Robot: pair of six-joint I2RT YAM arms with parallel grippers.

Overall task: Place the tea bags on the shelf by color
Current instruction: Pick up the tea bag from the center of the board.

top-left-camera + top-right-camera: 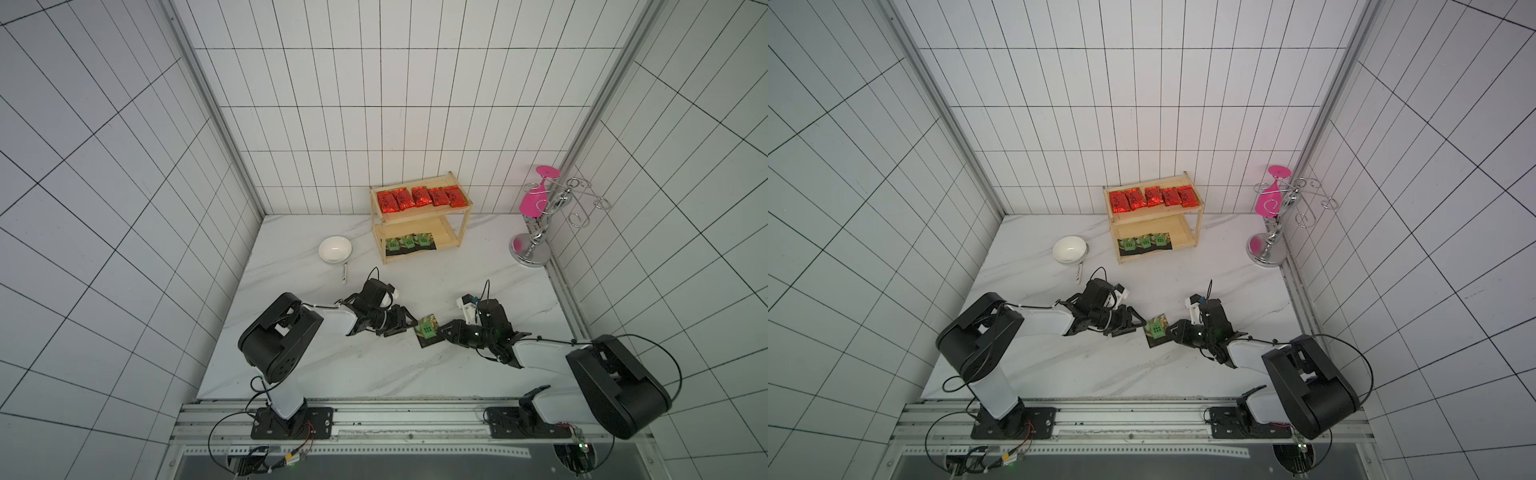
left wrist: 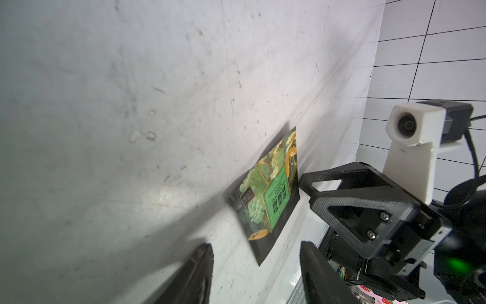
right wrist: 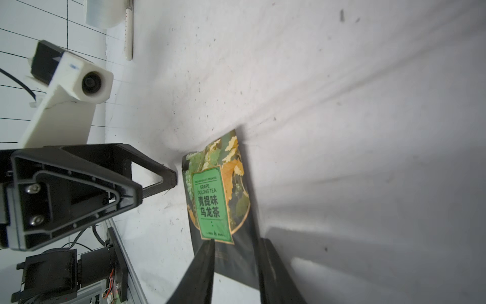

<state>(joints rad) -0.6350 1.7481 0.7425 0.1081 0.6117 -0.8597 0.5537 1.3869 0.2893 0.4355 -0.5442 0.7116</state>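
One black tea bag with a green label lies on the marble table between my two grippers. My left gripper is open, and a corner of the bag reaches into the gap between its fingers. My right gripper stands open over the dark end of the bag. On the wooden shelf, several red tea bags fill the top board. Three black tea bags lie on the lower board.
A white bowl sits left of the shelf, with a thin white stick just in front of it. A chrome wire stand holding a pink glass occupies the back right corner. Tiled walls close in three sides.
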